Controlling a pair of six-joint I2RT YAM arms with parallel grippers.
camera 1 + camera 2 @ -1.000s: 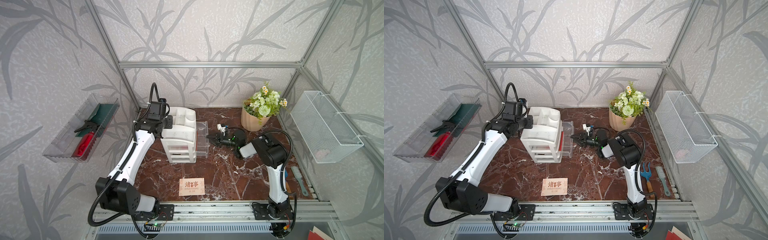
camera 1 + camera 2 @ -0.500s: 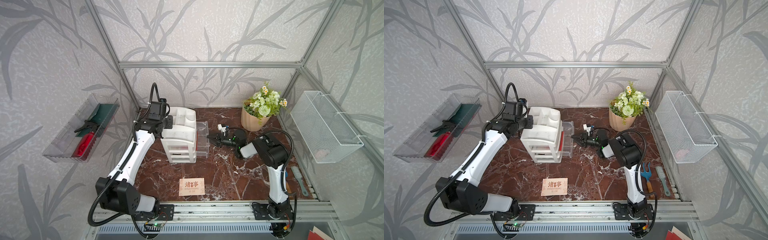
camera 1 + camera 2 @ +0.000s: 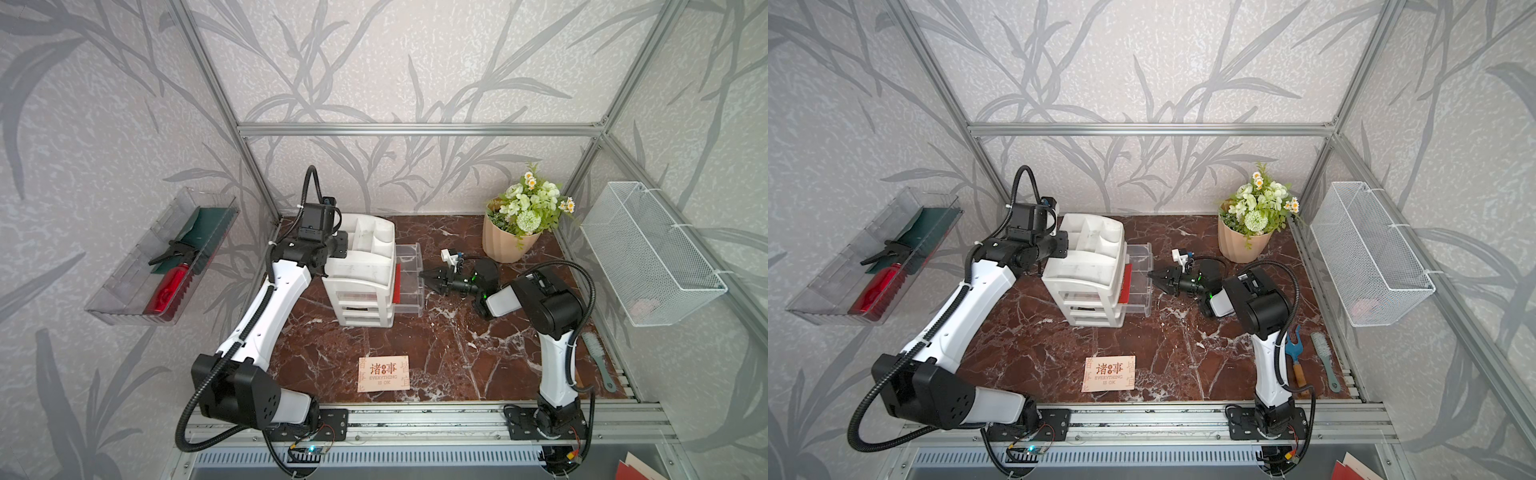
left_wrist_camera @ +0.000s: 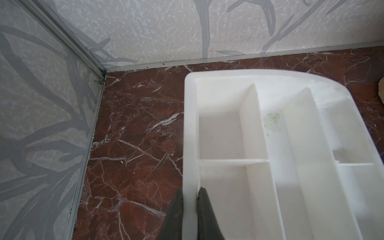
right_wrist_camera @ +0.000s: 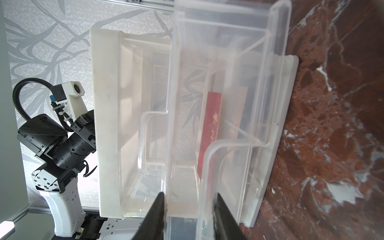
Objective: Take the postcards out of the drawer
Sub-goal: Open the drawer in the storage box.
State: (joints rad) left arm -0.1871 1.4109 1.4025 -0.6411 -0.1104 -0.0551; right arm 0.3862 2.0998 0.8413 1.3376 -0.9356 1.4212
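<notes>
Left hand pinches organizer rim. Right hand part-spread astride open drawer front, clamp unclear. Red postcard flat inside drawer; peach postcard already on table. Risk: reaching in nudges drawer shut; the red card lies flat, hard to pinch.

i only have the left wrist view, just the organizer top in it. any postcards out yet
Observer: One peach postcard lies flat on the table, in front of the organizer.
Operator: is the drawer open
Observer: Yes. A clear drawer is pulled out, and a red postcard lies flat in it.
Operator: where's the right gripper
Observer: The right gripper is at the drawer's front, jaws apart with clear plastic between them. I cannot tell if it grips.
</notes>
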